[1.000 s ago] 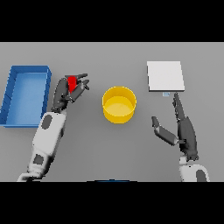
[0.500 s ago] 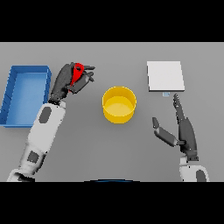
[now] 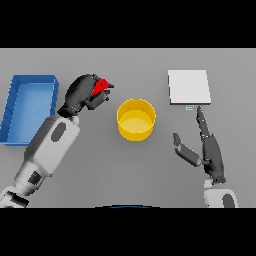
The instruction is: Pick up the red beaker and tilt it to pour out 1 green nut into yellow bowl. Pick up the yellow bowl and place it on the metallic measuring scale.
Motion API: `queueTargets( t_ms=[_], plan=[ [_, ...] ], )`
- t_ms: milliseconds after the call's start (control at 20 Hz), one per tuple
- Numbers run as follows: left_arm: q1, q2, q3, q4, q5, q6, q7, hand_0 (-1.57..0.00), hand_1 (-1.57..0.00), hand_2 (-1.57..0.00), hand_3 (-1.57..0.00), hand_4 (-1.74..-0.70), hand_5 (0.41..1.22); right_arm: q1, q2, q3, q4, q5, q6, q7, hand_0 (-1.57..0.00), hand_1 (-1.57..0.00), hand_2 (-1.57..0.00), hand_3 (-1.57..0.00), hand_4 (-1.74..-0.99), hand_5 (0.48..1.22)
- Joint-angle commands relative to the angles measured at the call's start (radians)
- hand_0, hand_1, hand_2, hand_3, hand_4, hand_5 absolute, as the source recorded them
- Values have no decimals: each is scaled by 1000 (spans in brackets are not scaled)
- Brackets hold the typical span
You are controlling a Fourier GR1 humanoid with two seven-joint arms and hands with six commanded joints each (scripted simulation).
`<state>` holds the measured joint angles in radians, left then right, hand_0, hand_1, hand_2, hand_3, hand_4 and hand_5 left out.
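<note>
No readable labels anywhere. Plain grey table. Left hand clenched round the red beaker, at 10 o'clock from the yellow bowl; beaker mostly hidden, axis unclear. Metallic scale at 2 o'clock. Blue tray at 9. Right hand at 4 o'clock, fingers straight, holding nothing.

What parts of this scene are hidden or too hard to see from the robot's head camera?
- Red beaker: mostly covered by the left hand curled round it; only a red sliver shows.
- Green nut: not visible; the hand hides the beaker's inside.
- Yellow bowl: looks empty, though anything tiny would be hard to tell.
- Measuring scale: its small display is too small to read.
- Blue bin: its lower left corner is cut off by the picture's edge.
</note>
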<state>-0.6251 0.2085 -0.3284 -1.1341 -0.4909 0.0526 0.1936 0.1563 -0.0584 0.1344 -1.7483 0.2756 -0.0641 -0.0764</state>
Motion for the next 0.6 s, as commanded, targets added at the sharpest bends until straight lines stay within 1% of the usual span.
queueTargets(
  t_ms=[0,100,150,250,300,350,400,450,500,550],
  plan=[
    [-17,10,-38,-3,-43,-9,25,-1569,-1569,-1569,-1568,-1738,1133,-5,5,-1,3,-1,-3,11,1,1,1,1,-1254,687],
    [-64,37,-110,16,-123,-33,40,-1570,-1570,-1570,-1569,-1739,1127,7,-3,-2,-16,-7,4,4,1,1,1,1,-1256,690],
    [-91,52,-142,30,-162,-45,48,-1570,-1570,-1570,-1570,-1740,1145,18,4,8,-26,-1,4,2,1,1,1,1,-1262,694],
    [-122,64,-201,39,-221,-68,64,-1570,-1570,-1570,-1570,-1740,1173,7,-3,2,-20,-3,8,20,1,1,1,1,-1270,700],
    [-135,84,-221,33,-240,-84,53,-1570,-1570,-1570,-1570,-1740,1182,20,7,15,-23,1,10,11,1,1,1,1,-1274,702],
    [-154,93,-242,39,-262,-98,55,-1571,-1571,-1571,-1570,-1740,1190,7,3,6,-20,-4,9,19,1,1,1,1,-1274,704],
    [-174,97,-263,48,-280,-114,54,-1571,-1571,-1571,-1571,-1691,1196,-2,-2,0,-18,-4,7,27,1,1,1,1,-1282,705],
    [-194,102,-288,58,-304,-132,53,-1571,-1571,-1571,-1571,-1649,1201,10,6,4,-19,-5,5,13,1,1,1,1,-1284,705],
    [-215,110,-308,64,-318,-154,42,-1571,-1571,-1571,-1571,-1666,1205,11,7,2,-12,-15,10,10,1,1,1,1,-1283,702],
    [-234,116,-338,63,-338,-191,42,-1571,-1571,-1571,-1470,-1677,1208,13,14,3,1,-19,11,-5,1,1,1,1,-1285,697]
  ],
)
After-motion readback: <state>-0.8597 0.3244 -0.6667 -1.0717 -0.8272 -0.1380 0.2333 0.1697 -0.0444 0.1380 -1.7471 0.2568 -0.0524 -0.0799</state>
